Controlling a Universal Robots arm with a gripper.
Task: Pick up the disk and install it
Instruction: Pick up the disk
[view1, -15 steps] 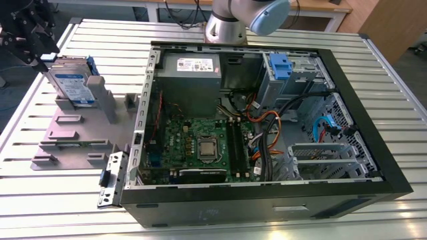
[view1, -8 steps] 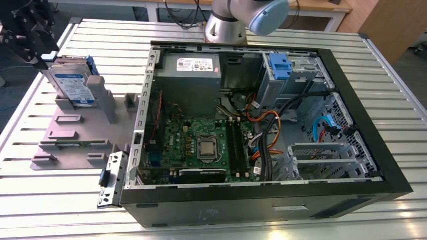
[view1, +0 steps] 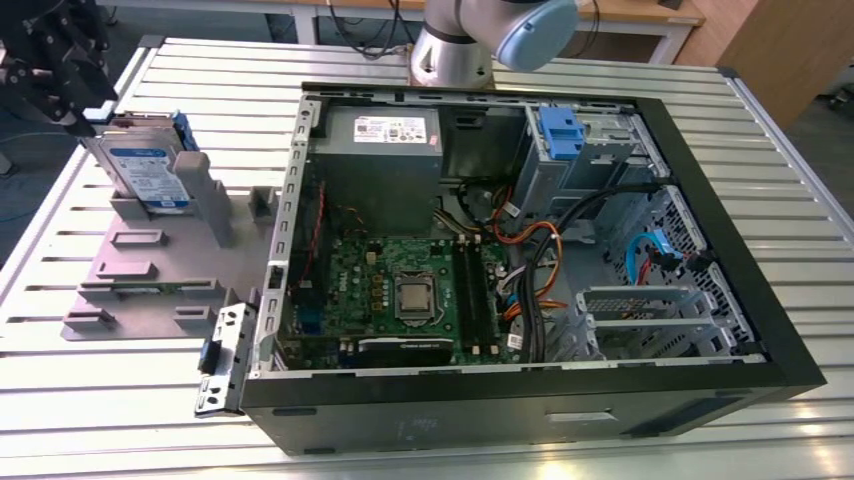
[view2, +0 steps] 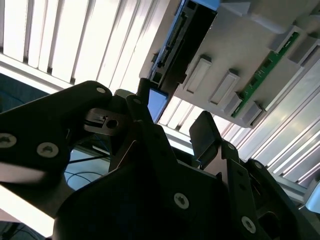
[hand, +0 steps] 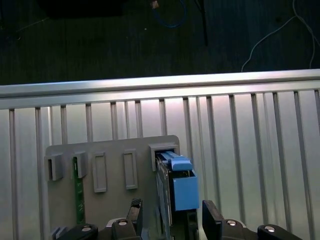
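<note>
The disk (view1: 144, 170) stands upright on its edge in the grey plastic stand (view1: 147, 270) at the exterior view's left, its white-and-blue label facing out and blue rails along its edges. My black gripper (view1: 83, 112) hovers at the disk's upper far corner. In the first wrist view the gripper (hand: 172, 212) is open, one finger on each side of the disk (hand: 177, 187), with small gaps between fingers and disk. The second wrist view shows the same straddle: the gripper (view2: 172, 117) around the disk's blue end (view2: 157, 102).
The open computer case (view1: 747, 300) lies on the slatted metal table (view1: 441, 450), with a motherboard (view1: 400, 290), a grey power-supply box (view1: 378, 140) and a blue-fronted drive bay (view1: 558, 130). A green memory stick (hand: 78, 190) sits in the stand. A metal bracket (view1: 220, 360) lies beside the case.
</note>
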